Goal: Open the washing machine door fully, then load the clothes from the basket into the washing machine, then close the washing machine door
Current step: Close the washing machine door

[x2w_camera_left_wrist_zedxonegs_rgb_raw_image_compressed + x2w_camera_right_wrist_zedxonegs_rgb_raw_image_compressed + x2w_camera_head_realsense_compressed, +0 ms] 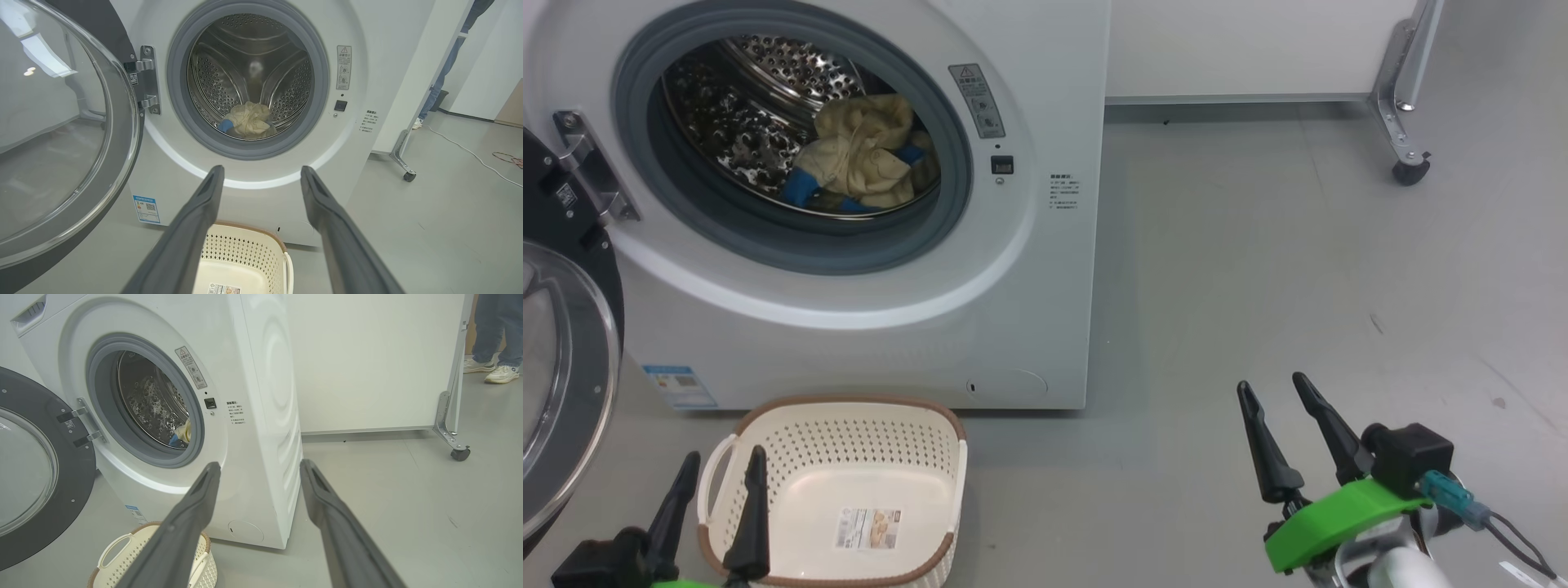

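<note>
The white washing machine stands with its black-framed glass door swung wide open to the left. Cream-yellow clothes with blue trim lie inside the steel drum; they show too in the left wrist view. The cream basket sits on the floor before the machine, holding just a paper label. My left gripper hovers open over the basket's left edge. My right gripper is open above bare floor, right of the machine. Both wrist views show spread fingers with nothing between them.
A white partition on a metal castor leg stands at the back right. A person's legs and pale shoes are behind it. A white cable runs across the grey floor to the right.
</note>
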